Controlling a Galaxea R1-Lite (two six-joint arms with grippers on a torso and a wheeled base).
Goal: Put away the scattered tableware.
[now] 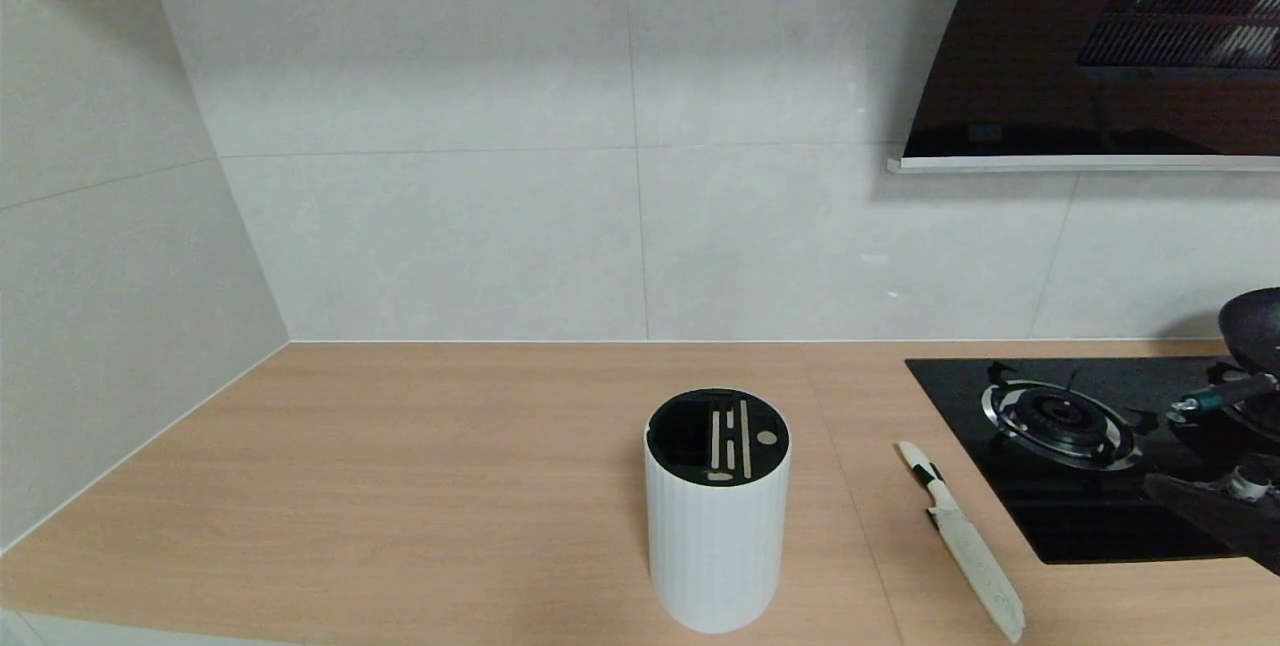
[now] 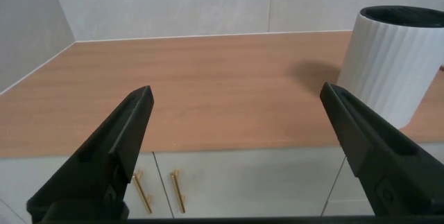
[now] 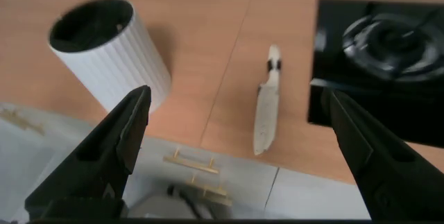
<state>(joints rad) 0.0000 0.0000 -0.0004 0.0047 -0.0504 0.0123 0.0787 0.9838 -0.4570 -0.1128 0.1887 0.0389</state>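
Both end effectors hover off the front edge of the worktop (image 1: 420,486) with nothing in them. The left end effector (image 2: 236,92) has its fingers spread wide, and so does the right end effector (image 3: 237,93).

The knife (image 3: 267,106) lies flat on the worktop in front of the right one. Its pale blade points toward the front edge and its handle toward the wall. It sits between the white ribbed knife holder (image 1: 717,516) and the black hob (image 1: 1060,446), apart from both.

The step in hand looks like picking up the knife with the right arm. It would go best by reaching past the blade, coming down over the handle with the fingers across it, and closing low so that it cannot roll. Once lifted, the blade has to be turned point down and lined up with one of the narrow slots (image 1: 730,436) in the holder's black top. The left arm is near enough to steady the holder.

Whether the blade fits a slot is hard to judge, and the holder's open compartment is dark inside. A pan (image 1: 1250,326) on the hob is cut off at the picture's edge.
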